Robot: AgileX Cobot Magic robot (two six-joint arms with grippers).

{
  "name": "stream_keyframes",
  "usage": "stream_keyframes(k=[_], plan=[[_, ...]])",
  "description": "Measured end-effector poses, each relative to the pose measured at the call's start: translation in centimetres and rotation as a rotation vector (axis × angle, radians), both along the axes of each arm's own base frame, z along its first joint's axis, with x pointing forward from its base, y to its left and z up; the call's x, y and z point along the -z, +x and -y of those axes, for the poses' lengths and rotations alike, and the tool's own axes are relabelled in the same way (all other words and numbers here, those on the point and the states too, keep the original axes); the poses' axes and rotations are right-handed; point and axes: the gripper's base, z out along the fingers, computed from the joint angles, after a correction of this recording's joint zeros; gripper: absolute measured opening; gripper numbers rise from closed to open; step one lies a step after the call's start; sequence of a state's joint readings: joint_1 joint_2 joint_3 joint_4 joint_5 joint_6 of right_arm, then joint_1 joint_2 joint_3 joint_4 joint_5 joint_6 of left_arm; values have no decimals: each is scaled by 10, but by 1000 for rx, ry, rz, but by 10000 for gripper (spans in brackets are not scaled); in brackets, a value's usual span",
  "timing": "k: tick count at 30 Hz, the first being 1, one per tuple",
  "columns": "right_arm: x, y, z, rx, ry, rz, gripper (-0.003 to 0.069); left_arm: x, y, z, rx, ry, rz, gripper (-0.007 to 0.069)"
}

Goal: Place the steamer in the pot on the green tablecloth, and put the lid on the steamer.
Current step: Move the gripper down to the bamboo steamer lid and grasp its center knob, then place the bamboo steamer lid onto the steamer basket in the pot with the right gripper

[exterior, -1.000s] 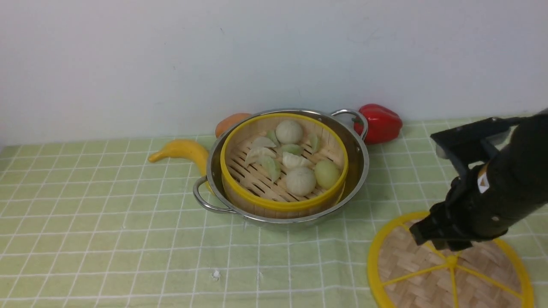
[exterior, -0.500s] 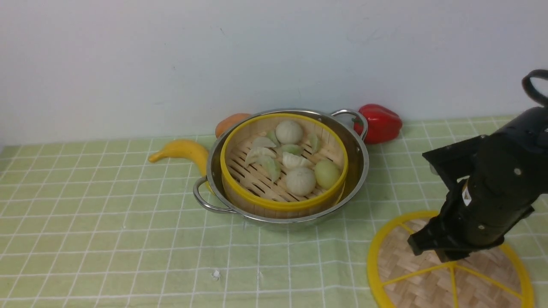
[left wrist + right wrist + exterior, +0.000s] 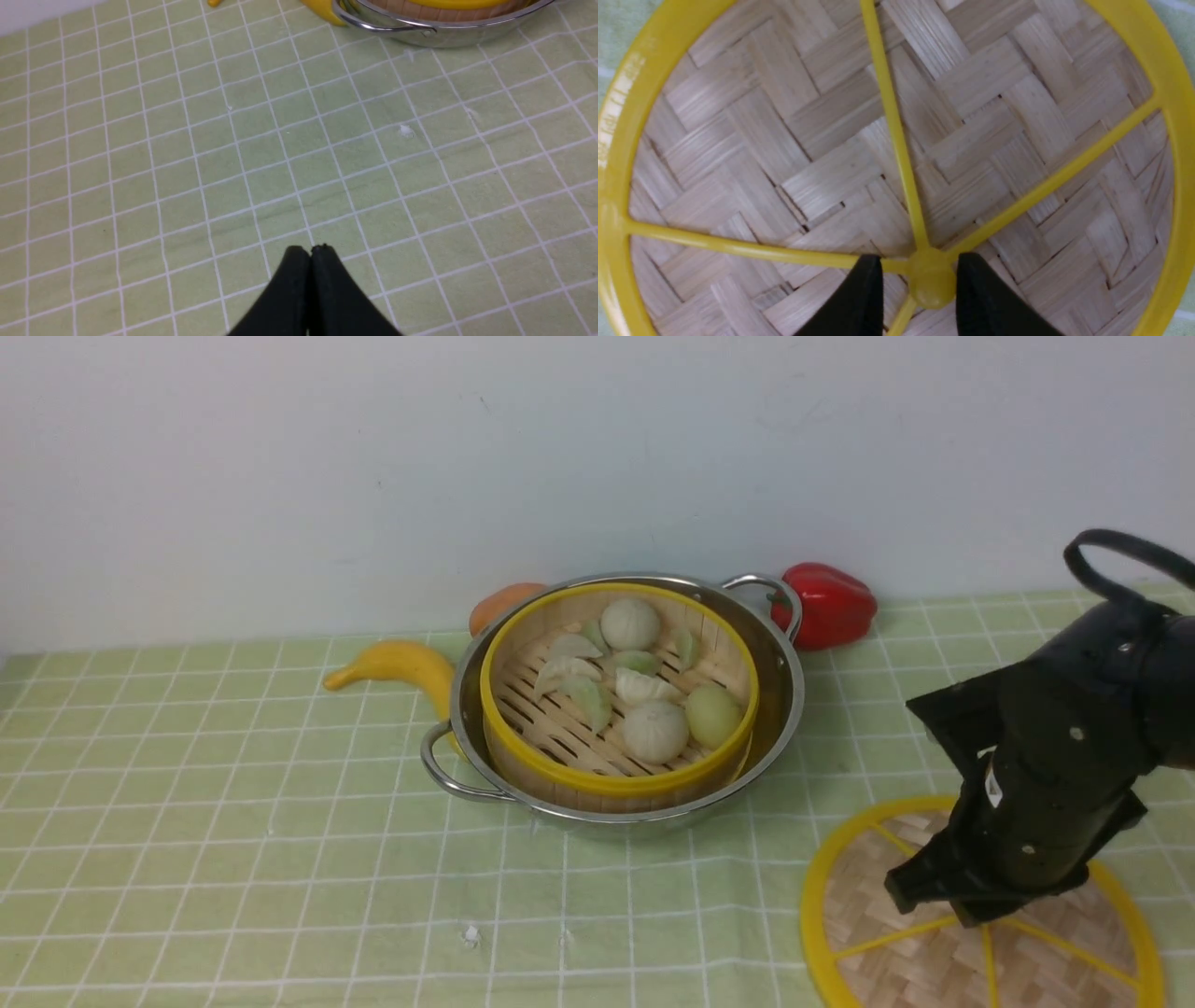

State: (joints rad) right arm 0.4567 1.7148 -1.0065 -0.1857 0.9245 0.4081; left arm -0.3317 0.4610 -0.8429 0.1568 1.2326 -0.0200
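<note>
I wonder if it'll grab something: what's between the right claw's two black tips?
The lid's small yellow centre knob sits between the right claw's open jaws, shown in the right wrist view.

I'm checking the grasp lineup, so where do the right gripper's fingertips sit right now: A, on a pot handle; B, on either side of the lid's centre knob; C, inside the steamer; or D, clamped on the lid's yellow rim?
B: the right wrist view shows the right gripper with its two black fingertips flanking the yellow centre knob of the lid, jaws open.
</note>
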Motion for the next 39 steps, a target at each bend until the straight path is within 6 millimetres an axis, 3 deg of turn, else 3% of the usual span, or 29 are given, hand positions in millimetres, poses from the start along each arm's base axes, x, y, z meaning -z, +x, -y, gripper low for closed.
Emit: stream_keyframes(k=[6, 11, 18, 22, 23, 24, 25, 28, 32, 34, 39], plan=[[8, 3, -1, 4, -12, -18, 236, 0, 0, 0, 0, -1, 0, -8], [8, 3, 0, 0, -26, -8, 148, 0, 0, 0, 0, -1, 0, -8], [3, 4, 4, 6, -72, -22, 146, 0, 0, 0, 0, -1, 0, -8], [-29, 6, 8, 17, -129, -21, 146, 0, 0, 0, 0, 0, 0, -8], [-49, 8, 8, 19, -131, 6, 146, 0, 0, 0, 0, 0, 0, -8], [-55, 8, 8, 19, -127, 18, 146, 0, 0, 0, 0, 0, 0, -8], [-80, 12, 7, 22, -102, 81, 146, 0, 0, 0, 0, 0, 0, -8], [-131, 23, 0, 19, -15, 227, 146, 0, 0, 0, 0, 1, 0, -8], [-170, 37, -15, -28, 109, 316, 146, 0, 0, 0, -1, 2, 1, -8], [-182, 48, -26, -54, 174, 338, 146, 0, 0, 0, -1, 2, 1, -8], [-177, 81, -51, -89, 246, 327, 146, 0, 0, 0, -1, 2, 1, -8]])
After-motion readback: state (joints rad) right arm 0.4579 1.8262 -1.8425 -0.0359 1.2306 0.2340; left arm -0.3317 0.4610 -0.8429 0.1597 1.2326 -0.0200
